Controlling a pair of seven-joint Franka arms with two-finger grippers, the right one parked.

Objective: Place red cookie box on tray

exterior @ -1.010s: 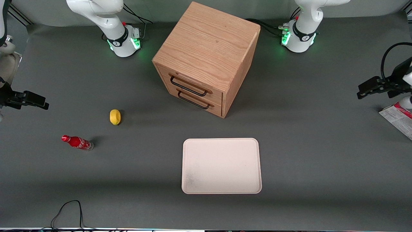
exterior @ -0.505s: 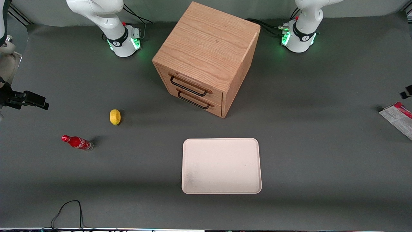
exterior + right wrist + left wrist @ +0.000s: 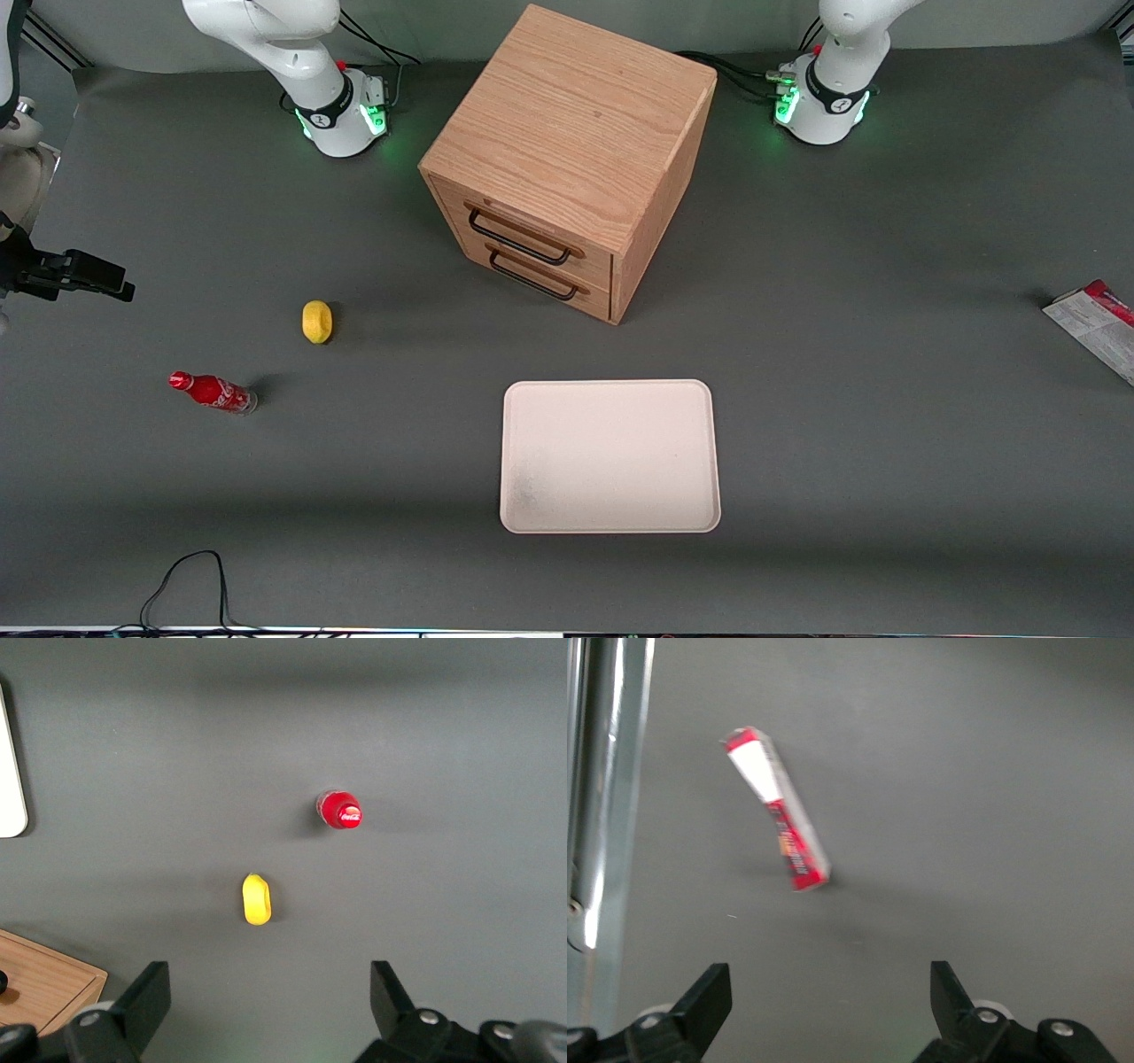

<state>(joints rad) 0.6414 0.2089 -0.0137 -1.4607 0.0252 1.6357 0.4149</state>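
Note:
The red cookie box [image 3: 1094, 323] lies on the grey table at the working arm's end, cut off by the edge of the front view. In the left wrist view the red cookie box [image 3: 778, 819] rests on its thin edge, red with a white patch. My left gripper [image 3: 828, 983] hovers above the table, apart from the box, open with nothing between its fingers. That gripper is outside the front view. The cream-white tray [image 3: 607, 385] lies bare, nearer the front camera than the cabinet.
A wooden drawer cabinet [image 3: 567, 168] stands mid-table with both drawers shut. A yellow lemon [image 3: 316, 321] and a small red soda bottle [image 3: 213, 392] lie toward the parked arm's end. A metal rail [image 3: 602, 788] runs beside the box. A black cable [image 3: 190, 576] loops at the front edge.
My left gripper, seen above the box in the front view one second ago, has moved out of that view toward the working arm's end. The box and tray have not moved.

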